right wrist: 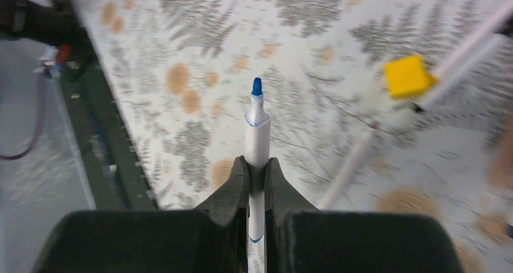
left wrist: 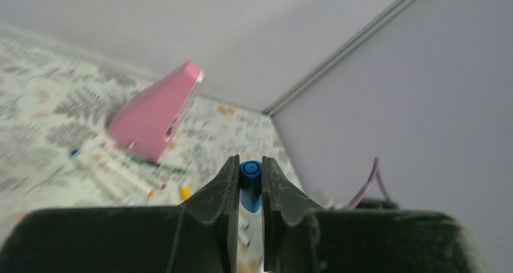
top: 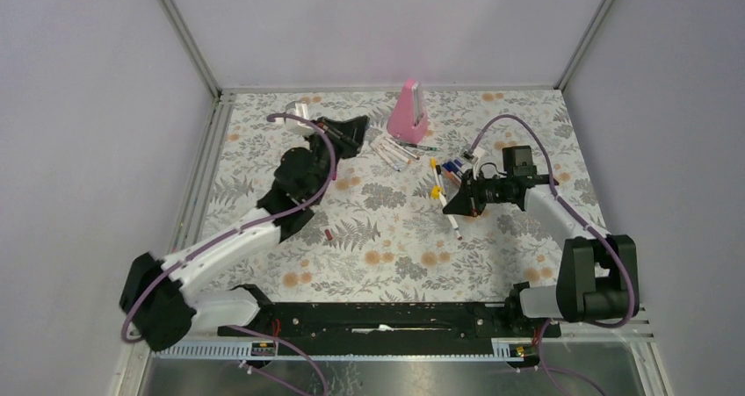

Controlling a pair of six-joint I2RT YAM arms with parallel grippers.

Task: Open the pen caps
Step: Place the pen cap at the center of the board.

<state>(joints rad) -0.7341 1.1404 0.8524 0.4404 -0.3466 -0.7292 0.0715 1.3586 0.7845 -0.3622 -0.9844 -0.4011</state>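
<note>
My left gripper (left wrist: 249, 167) is shut on a small blue pen cap (left wrist: 250, 179), whose open end faces the camera. In the top view this gripper (top: 358, 129) hangs at the back left, apart from the pens. My right gripper (right wrist: 257, 164) is shut on a white pen barrel (right wrist: 257, 131) whose bare blue tip (right wrist: 257, 86) points away over the mat. From above, the right gripper (top: 455, 206) sits right of centre. A yellow pen cap (right wrist: 410, 76) (top: 435, 190) is on a pen lying close by. A loose red cap (top: 327, 234) rests left of centre.
A tall pink wedge-shaped object (top: 408, 113) (left wrist: 158, 111) stands at the back centre. Several white pens (top: 395, 154) lie in front of it, more (top: 452, 169) beside the right gripper. The black rail (top: 378, 317) runs along the near edge. Grey walls enclose the floral mat (top: 386, 255).
</note>
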